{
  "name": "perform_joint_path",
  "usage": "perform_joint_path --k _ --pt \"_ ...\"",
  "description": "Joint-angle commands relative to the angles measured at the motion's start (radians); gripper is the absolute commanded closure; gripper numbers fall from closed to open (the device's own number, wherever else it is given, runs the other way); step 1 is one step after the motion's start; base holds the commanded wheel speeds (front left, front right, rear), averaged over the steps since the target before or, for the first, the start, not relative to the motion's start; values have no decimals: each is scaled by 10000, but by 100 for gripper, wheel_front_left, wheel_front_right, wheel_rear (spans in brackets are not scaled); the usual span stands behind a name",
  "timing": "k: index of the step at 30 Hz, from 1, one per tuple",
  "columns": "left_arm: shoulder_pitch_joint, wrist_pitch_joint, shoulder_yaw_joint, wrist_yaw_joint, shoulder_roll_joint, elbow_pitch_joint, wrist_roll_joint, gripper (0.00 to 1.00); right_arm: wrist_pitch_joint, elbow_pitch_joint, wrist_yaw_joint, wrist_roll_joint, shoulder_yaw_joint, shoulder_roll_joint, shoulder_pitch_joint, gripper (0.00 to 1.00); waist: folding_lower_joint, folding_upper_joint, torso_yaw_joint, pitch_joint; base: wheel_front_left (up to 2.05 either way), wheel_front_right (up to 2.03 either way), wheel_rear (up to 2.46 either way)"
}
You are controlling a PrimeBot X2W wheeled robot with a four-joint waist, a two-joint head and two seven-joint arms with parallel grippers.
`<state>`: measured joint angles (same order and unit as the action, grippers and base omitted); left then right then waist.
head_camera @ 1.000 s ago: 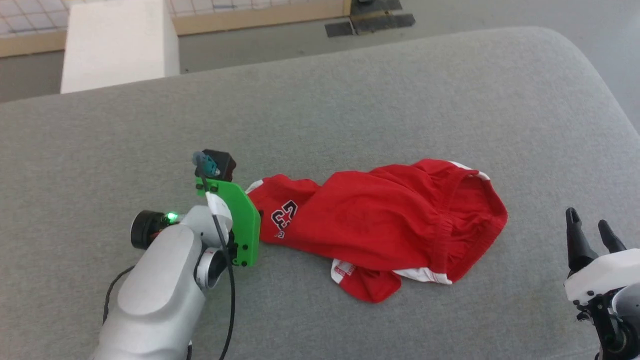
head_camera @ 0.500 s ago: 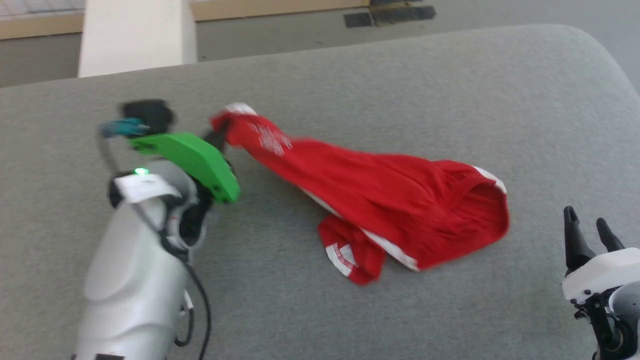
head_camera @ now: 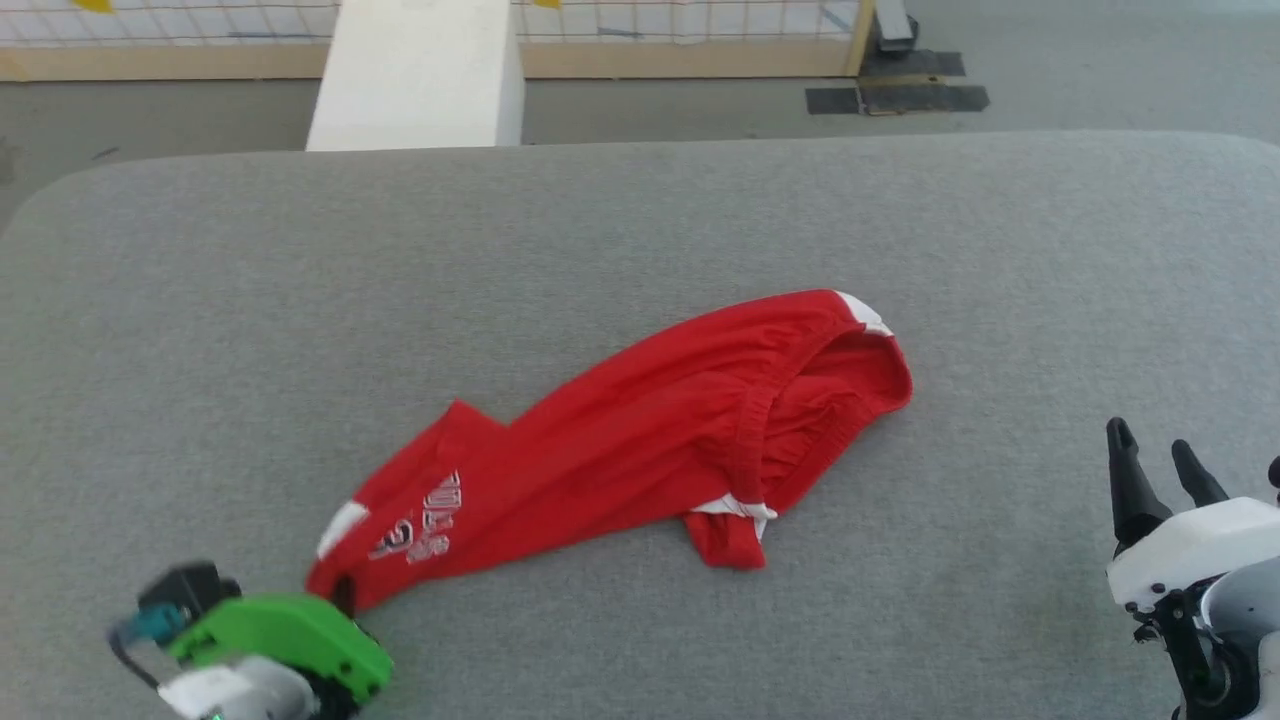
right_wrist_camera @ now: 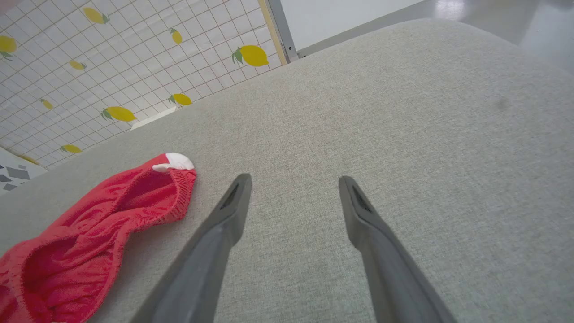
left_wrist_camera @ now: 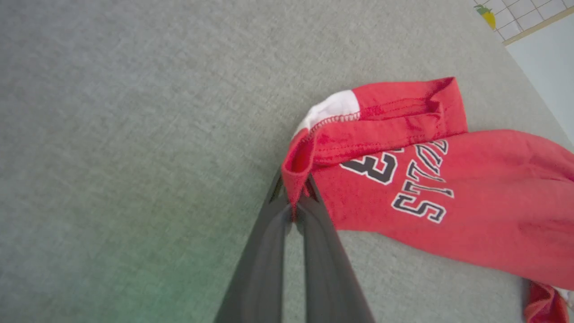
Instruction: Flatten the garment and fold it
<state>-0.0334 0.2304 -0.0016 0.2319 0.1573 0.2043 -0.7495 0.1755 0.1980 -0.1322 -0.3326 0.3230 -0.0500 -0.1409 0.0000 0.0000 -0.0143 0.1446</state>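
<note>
The red shorts [head_camera: 640, 440] lie stretched diagonally across the grey padded surface [head_camera: 640, 230], waistband at the upper right, printed leg at the lower left. My left gripper [left_wrist_camera: 293, 190] is shut on the hem of that printed leg, next to its white trim [left_wrist_camera: 334, 107]; in the head view the gripper [head_camera: 340, 598] sits at the lower left. The second leg [head_camera: 730, 535] is bunched under the front edge. My right gripper [head_camera: 1150, 460] stands open at the lower right, well clear of the shorts [right_wrist_camera: 89, 237], nothing between its fingers [right_wrist_camera: 233, 202].
A white block [head_camera: 415, 75] and a wood-framed tiled panel [head_camera: 690, 55] stand beyond the far edge of the surface. Dark floor mats [head_camera: 895, 95] lie at the upper right. Bare grey padding surrounds the shorts on every side.
My left gripper lifted the printed leg up and away, then pulled it down to the lower left, stretching the shorts out long. The head camera shifted too. The right gripper moved a little sideways.
</note>
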Motion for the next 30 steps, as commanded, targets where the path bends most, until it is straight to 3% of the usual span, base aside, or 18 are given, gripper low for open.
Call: perform_joint_path --k 1,3,4,5,9,11,15,21,30 --pt "230 42 20 63 -136 -98 -188 100 -47 41 15 -2 -21 -3 87 0 0 0 163 -91 0 0 0" --pt "459 145 -41 17 -227 -175 -305 100 -45 71 15 4 -69 -3 115 0 0 0 280 -134 0 0 0" --pt "465 81 3 -57 -284 -305 -409 53 -30 83 15 39 -131 -3 135 0 0 0 345 -176 0 0 0" --pt "429 -26 58 -118 -303 -434 -457 0 -19 86 15 68 -188 -3 150 0 0 0 397 -216 0 0 0" --pt "37 -1189 286 -667 -118 -1234 -178 0 148 -61 15 97 -728 -3 134 0 0 0 616 -362 0 0 0" --pt "-151 -2311 255 -1005 180 -1600 545 0 419 -238 15 76 -1293 -3 106 0 0 0 730 -389 0 0 0" --pt "-101 -4283 -169 -1158 544 -1720 2261 0 1559 -716 15 73 -3224 -3 22 0 0 0 874 -461 0 0 0" --pt "292 -4695 -792 -1062 250 -1486 3056 0 2815 -658 15 -27 -5205 -3 -441 0 0 0 1053 -423 0 0 0" --pt "124 -4783 -991 -1090 -118 -1294 2982 0 2842 1122 15 602 -5815 -3 -1600 0 0 0 1440 -178 0 0 0"
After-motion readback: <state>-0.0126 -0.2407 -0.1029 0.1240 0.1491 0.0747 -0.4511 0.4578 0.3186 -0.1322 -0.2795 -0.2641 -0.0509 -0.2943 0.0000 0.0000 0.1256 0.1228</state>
